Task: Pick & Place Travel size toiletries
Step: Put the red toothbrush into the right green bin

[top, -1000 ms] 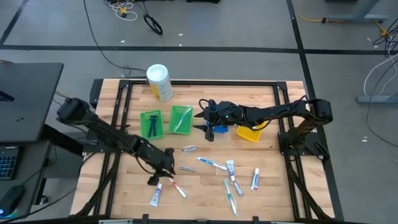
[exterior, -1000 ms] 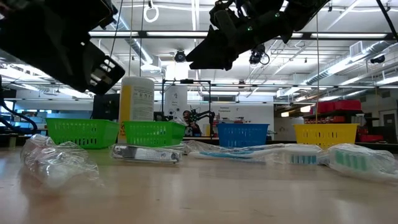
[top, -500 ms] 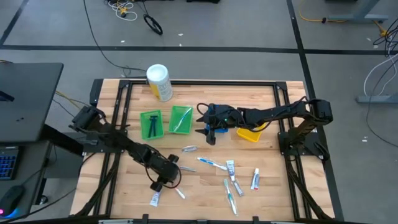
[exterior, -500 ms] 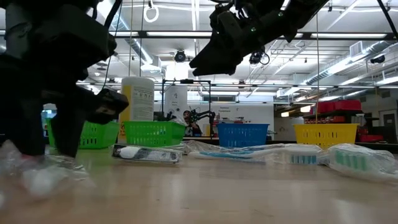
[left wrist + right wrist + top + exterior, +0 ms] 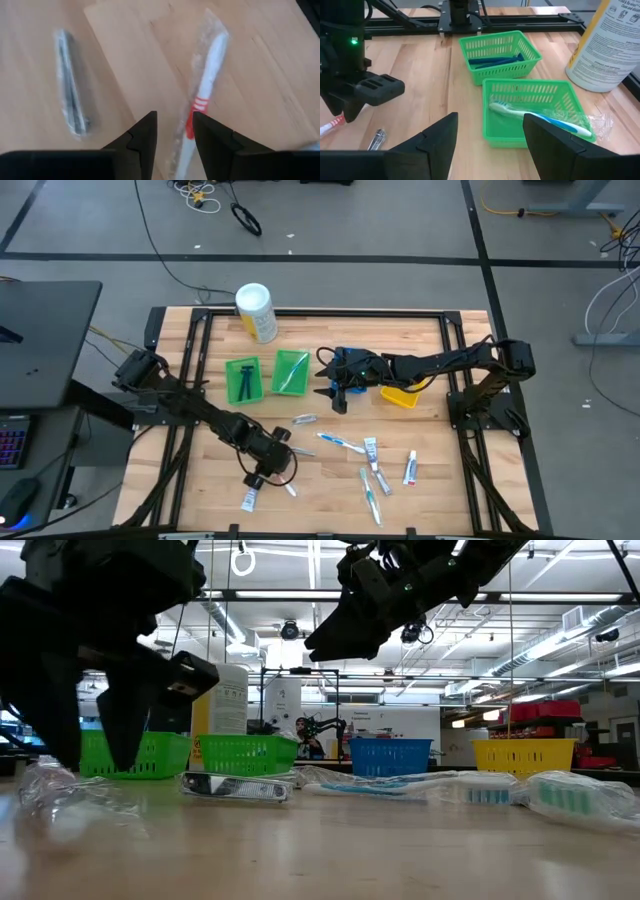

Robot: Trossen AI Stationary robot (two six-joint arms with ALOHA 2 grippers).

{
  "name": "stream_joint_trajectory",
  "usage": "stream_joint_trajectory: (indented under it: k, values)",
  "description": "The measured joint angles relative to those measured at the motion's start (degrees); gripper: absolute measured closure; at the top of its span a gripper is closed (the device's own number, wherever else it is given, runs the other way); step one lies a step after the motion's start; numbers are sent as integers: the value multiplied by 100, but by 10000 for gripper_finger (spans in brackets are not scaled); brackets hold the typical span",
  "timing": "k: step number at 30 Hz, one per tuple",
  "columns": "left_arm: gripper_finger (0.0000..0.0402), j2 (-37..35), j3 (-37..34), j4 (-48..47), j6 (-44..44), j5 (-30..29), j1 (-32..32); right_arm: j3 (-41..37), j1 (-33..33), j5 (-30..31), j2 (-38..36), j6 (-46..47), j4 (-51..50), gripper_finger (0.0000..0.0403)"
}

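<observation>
Jaws parted on the left gripper (image 5: pixel 172 131), nothing between them, poised above a wrapped white toothbrush with red marks (image 5: pixel 202 97), clear wrapper crinkled around it. Lying at 6 o'clock on the table (image 5: pixel 430 350), near the front edge, beside a white tube (image 5: pixel 250 497). At 9 o'clock of that toothbrush in the wrist view, a slim silver metal tool in clear wrap (image 5: pixel 70 97). Farther toward 3 o'clock, more wrapped toothbrushes (image 5: pixel 342 443) and tubes (image 5: pixel 409 469) scattered. Jaws spread wide on the right gripper (image 5: pixel 336 391), empty, hovering near table centre by the blue bin (image 5: pixel 352 387). Ahead of it, 2 green bins (image 5: pixel 535 112), the nearer one holding a blue and white toothbrush (image 5: pixel 540 119).
</observation>
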Motion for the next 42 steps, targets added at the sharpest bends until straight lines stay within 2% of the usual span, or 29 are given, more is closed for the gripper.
stream_joint_trajectory:
  k: [9,16,22,26,33,38,40,42]
  values:
    - [259,80,0,33,-498,195,-248,0,0,0,0,0,0,167]
    - [259,337,-2,173,-208,-687,-432,-2,0,-2,0,0,0,167]
    - [263,334,-48,191,-219,-673,-421,-2,0,-2,0,-55,2,167]
    - [288,321,-198,300,-198,-786,-419,-2,0,-2,0,-55,0,167]
    - [372,313,-260,467,-210,-849,-397,-2,0,-2,0,-52,2,167]
    - [372,183,-202,640,-291,-1784,-380,-2,2,-2,0,-48,-31,167]
    - [372,-37,-199,278,-346,-2199,-365,-2,2,-2,0,-50,-124,167]
    - [366,-296,-203,-121,-459,-2348,-292,-2,2,-2,0,-90,-200,167]
